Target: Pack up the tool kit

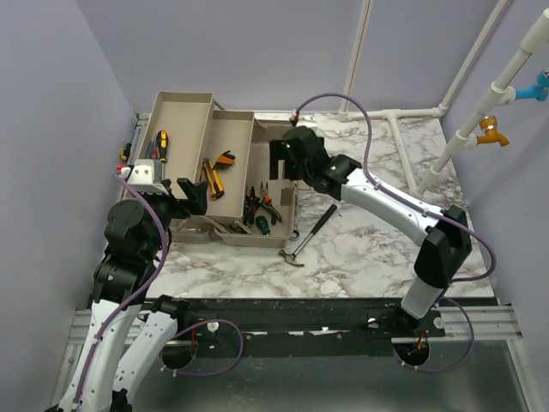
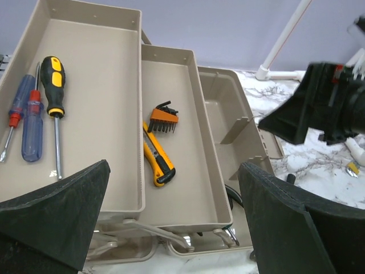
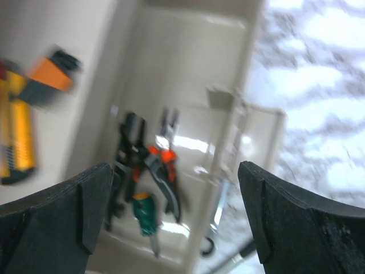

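Observation:
The beige toolbox [image 1: 276, 137] stands open at the back left, its two trays folded out to the left. The far tray [image 2: 97, 68] holds a yellow-black screwdriver [image 2: 53, 85] and a blue-red screwdriver [image 2: 31, 117]. The middle tray [image 2: 188, 188] holds a yellow utility knife [image 2: 158, 157] and an orange hex key set [image 2: 163, 121]. The base holds pliers [image 3: 155, 165] and a green screwdriver [image 3: 144, 214]. A hammer [image 1: 310, 236] and a wrench [image 1: 294, 225] lie on the table beside the box. My left gripper [image 1: 193, 199] is open and empty at the box's near side. My right gripper [image 1: 283, 172] is open and empty above the base.
The marble table [image 1: 369, 249] extends to the right of the box. A white pipe frame [image 1: 403, 116] stands at the back right. Purple walls close in the left and back. The right arm [image 2: 325, 105] shows in the left wrist view.

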